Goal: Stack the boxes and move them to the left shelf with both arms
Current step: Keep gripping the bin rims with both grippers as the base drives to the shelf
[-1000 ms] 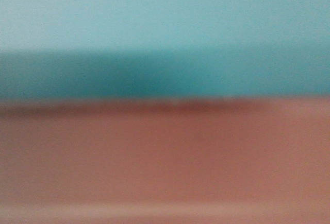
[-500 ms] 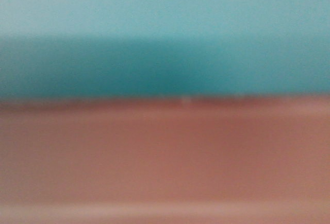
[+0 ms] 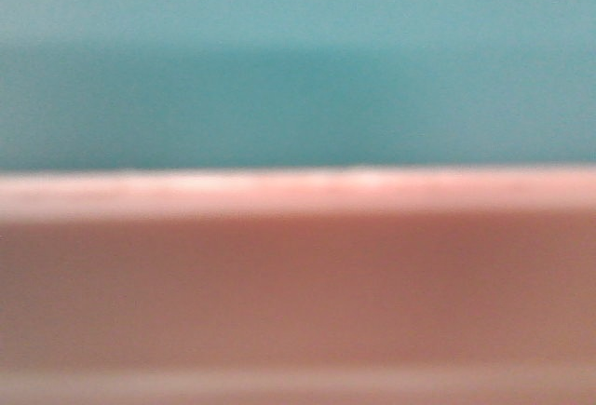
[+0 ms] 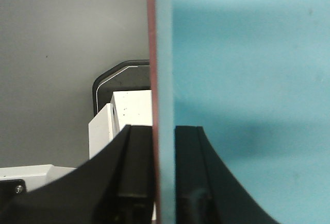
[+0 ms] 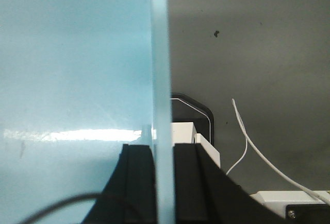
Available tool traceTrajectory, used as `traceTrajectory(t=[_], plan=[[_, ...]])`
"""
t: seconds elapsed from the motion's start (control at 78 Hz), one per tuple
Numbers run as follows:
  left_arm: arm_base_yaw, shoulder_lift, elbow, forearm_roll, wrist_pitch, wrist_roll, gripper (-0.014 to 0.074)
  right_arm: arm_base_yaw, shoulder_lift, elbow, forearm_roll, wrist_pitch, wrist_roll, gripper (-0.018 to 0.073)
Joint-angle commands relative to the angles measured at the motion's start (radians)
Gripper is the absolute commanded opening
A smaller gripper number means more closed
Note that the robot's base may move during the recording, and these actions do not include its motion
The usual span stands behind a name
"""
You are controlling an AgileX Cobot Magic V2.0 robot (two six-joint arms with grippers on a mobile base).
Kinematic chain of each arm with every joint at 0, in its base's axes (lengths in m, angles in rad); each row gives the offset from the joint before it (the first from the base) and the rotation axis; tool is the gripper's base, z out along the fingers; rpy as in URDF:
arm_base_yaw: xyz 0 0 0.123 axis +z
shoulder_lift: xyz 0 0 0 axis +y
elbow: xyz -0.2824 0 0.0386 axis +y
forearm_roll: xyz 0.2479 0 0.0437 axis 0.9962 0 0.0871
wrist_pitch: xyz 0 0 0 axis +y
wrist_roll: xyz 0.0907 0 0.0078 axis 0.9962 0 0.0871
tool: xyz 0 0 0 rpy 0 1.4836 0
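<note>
Bins sat nested: left claw [image 4: 164, 131] pinched pink bin [image 3: 298, 284] and blue bin [image 3: 298, 70] walls together; right claw [image 5: 162, 149] pinched blue bin's wall.

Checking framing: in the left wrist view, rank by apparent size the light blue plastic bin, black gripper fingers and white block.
1. light sky-blue plastic bin (very near, so inflated)
2. left gripper's black fingers
3. white rectangular block

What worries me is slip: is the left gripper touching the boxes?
Touching. Left wrist view: left gripper fingers press flat against the pink box and blue box walls, no gap.
</note>
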Motion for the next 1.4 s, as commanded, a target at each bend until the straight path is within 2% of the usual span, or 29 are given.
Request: traceTrajectory(t=[0.0,1.385], plan=[[-0.007,-0.033,-0.035,-0.033,0.042,0.005,-0.0003,0.000,-0.028,-0.030,-0.047,0.025,-0.002,0.0053],[-0.007,-0.033,-0.035,-0.026,0.042,0.005,-0.0003,0.000,-0.028,-0.030,-0.047,0.024,-0.002,0.0053]])
